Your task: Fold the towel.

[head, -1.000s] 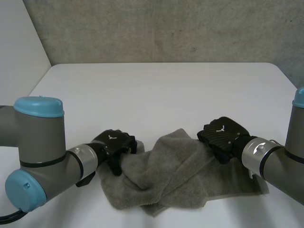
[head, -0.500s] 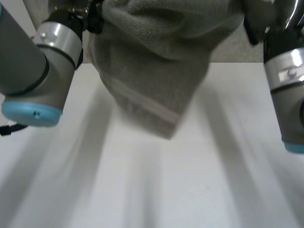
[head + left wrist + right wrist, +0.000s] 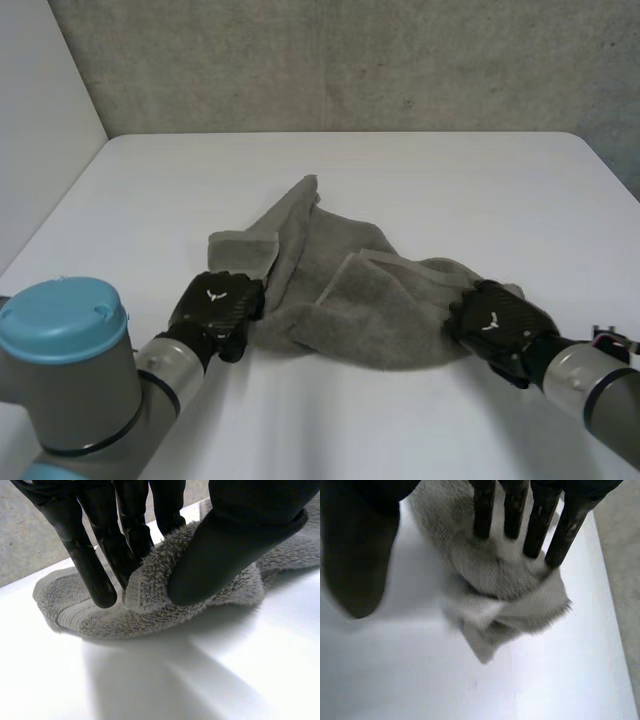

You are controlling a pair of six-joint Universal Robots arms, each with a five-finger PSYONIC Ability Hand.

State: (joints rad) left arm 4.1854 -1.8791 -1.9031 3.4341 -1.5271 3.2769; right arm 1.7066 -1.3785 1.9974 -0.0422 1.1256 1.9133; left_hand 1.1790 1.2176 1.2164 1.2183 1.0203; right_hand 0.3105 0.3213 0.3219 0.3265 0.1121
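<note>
A grey towel (image 3: 350,290) lies crumpled on the white table (image 3: 420,170), with one folded flap pointing to the far side. My left hand (image 3: 215,310) rests at its near left edge. In the left wrist view the thumb (image 3: 225,545) and fingers (image 3: 125,535) pinch a fold of the towel (image 3: 100,622). My right hand (image 3: 495,320) sits at the towel's near right corner. In the right wrist view its fingers (image 3: 540,525) are straight over the bunched corner of the towel (image 3: 510,590), and the thumb stands apart over bare table.
A grey wall (image 3: 350,60) runs behind the table's far edge. A white wall (image 3: 40,100) stands at the left. Bare tabletop surrounds the towel on all sides.
Half a second ago both hands held the towel high, close to the camera. Now it lies on the table, farther out than a second ago, and the right hand's fingers have straightened off it.
</note>
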